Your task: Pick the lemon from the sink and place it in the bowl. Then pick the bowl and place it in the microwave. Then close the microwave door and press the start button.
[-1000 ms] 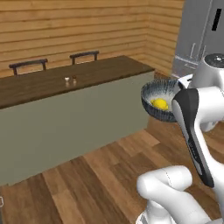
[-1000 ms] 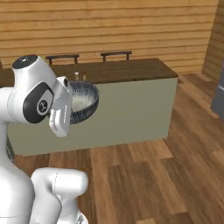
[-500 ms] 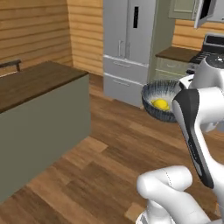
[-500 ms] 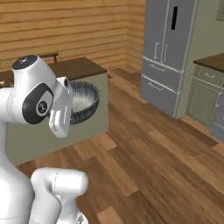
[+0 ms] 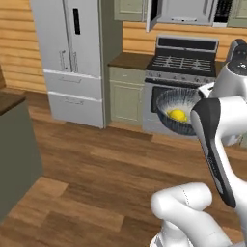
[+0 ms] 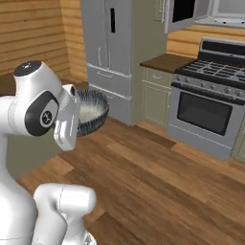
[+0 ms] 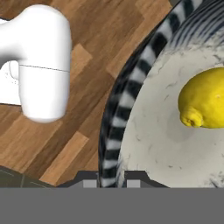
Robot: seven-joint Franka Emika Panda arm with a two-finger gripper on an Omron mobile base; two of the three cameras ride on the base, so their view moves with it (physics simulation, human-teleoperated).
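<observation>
The dark grey ribbed bowl (image 5: pixel 170 102) hangs in the air in front of my arm, held by its rim. The yellow lemon (image 5: pixel 177 115) lies inside it. In the hand view my gripper (image 7: pixel 111 177) is shut on the bowl's rim (image 7: pixel 114 114), and the lemon (image 7: pixel 204 99) rests on the pale inner floor at the right. From the right base view the bowl (image 6: pixel 92 113) sits beside my white hand, well above the wooden floor. The silver microwave (image 5: pixel 189 10) hangs above the stove, its door (image 6: pixel 183 13) swung open to the left.
A tall grey fridge (image 5: pixel 72 58) stands at the left, with a green cabinet (image 5: pixel 125 91) and the stove with its black-windowed oven (image 6: pixel 208 107) to the right. The island counter's corner (image 5: pixel 14 144) is at the near left. Wooden floor (image 6: pixel 153 182) lies open ahead.
The whole scene has swung round with the base: the island counter has slid off to the left, and the fridge, stove and microwave have come into view. The bowl stays held as before.
</observation>
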